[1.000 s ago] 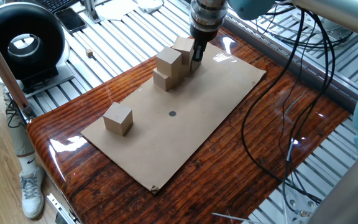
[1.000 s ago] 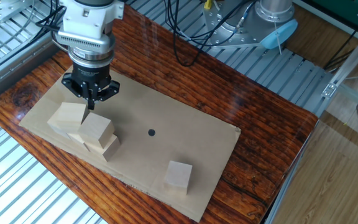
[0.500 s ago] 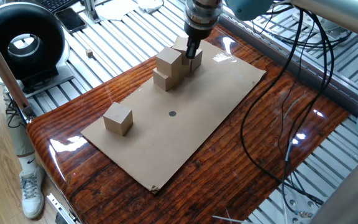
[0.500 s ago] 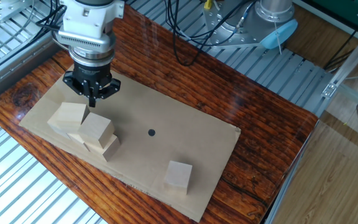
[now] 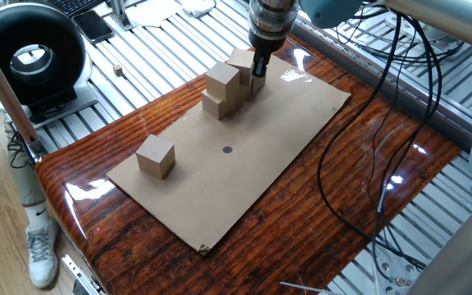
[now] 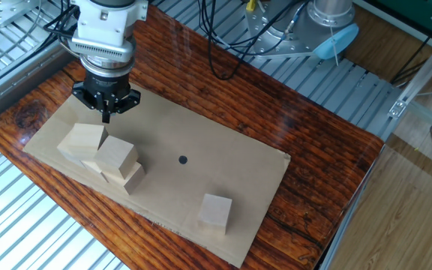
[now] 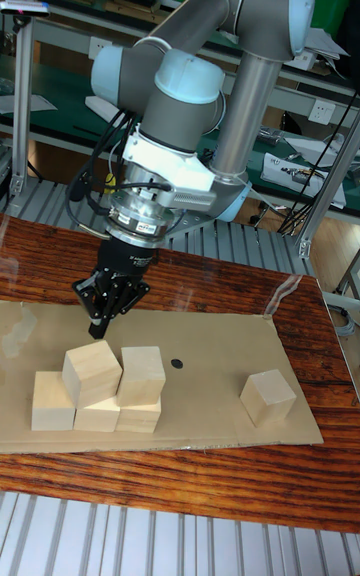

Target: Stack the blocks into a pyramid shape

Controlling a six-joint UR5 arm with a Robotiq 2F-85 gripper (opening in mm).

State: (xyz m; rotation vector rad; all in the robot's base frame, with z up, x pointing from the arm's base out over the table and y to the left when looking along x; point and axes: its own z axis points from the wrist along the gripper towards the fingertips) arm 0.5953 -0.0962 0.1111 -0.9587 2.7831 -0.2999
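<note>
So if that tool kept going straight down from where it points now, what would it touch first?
Probably the bare cardboard sheet, just behind the stacked blocks. The tool points down at a slight tilt with its tip beside them, though depth is unclear and it might clip a block's edge.

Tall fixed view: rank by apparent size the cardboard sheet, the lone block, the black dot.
1. Cardboard sheet, by far the largest.
2. Lone block, set apart right of the pile; it looks about the same size as each pile block.
3. Black dot, tiny.
</note>
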